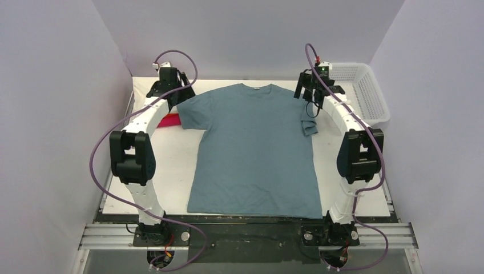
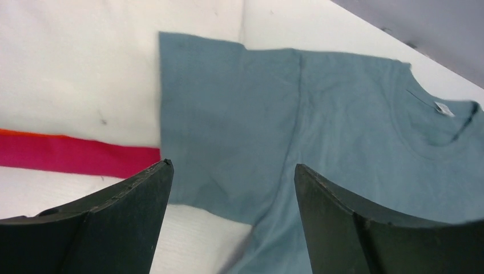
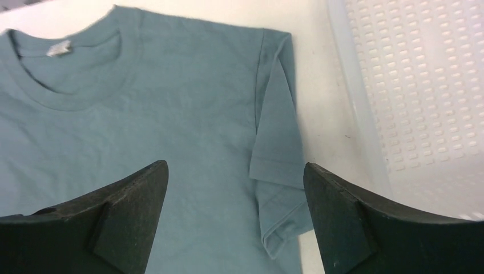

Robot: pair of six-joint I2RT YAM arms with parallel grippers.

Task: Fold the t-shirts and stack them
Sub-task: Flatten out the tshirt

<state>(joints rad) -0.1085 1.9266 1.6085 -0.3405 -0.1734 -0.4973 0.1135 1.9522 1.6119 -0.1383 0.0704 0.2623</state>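
A dusty teal-blue t-shirt (image 1: 254, 148) lies spread flat on the white table, collar at the far side. Its left sleeve (image 2: 222, 114) is spread out; its right sleeve (image 3: 279, 165) is folded under at the edge. My left gripper (image 1: 171, 97) is open and empty, hovering over the left sleeve (image 2: 231, 188). My right gripper (image 1: 313, 98) is open and empty above the right sleeve (image 3: 235, 188). A pink-magenta folded shirt (image 1: 169, 120) with an orange edge (image 2: 23, 133) lies beside the left sleeve, mostly hidden by the left arm.
A white plastic mesh basket (image 1: 365, 91) stands at the far right, also in the right wrist view (image 3: 422, 85). Grey walls close in the table on three sides. The white table (image 1: 165, 171) shows bare on both sides of the shirt.
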